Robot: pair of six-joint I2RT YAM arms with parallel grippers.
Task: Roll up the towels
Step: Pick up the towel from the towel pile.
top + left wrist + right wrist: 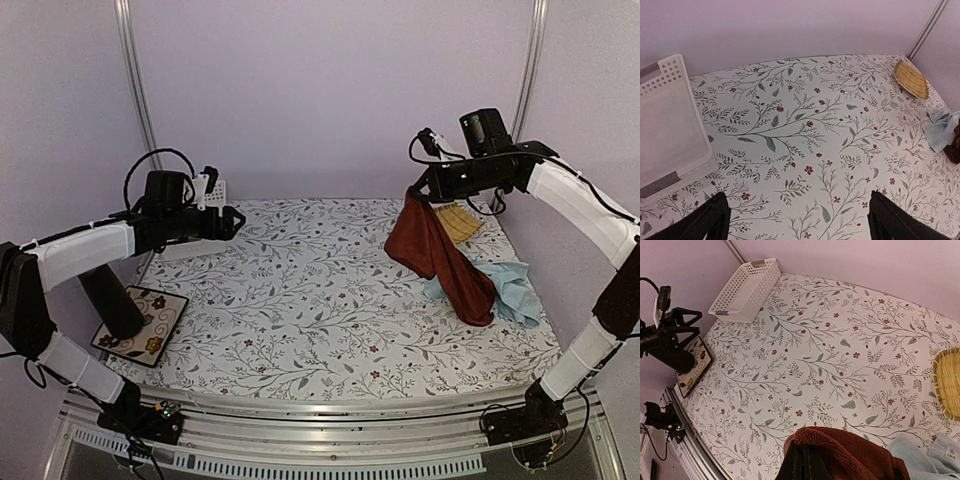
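My right gripper [417, 191] is shut on a corner of the rust-red towel [440, 255] and holds it up at the right rear of the table; the towel hangs down with its lower end resting on the pale blue towel [510, 288]. The right wrist view shows the red towel [855, 455] pinched by the dark fingers [802, 465] and the blue towel [925, 457] beside it. My left gripper [236, 220] is open and empty, held above the table's left rear. Its fingers [705, 222] frame bare cloth; the blue towel [942, 129] shows far right.
A white perforated basket [667, 125] stands at the left rear, also in the right wrist view [745, 290]. A yellow woven mat [460, 220] lies at the right rear. A patterned square tile [142, 325] lies at the left front. The floral tablecloth [300, 300] covers the table.
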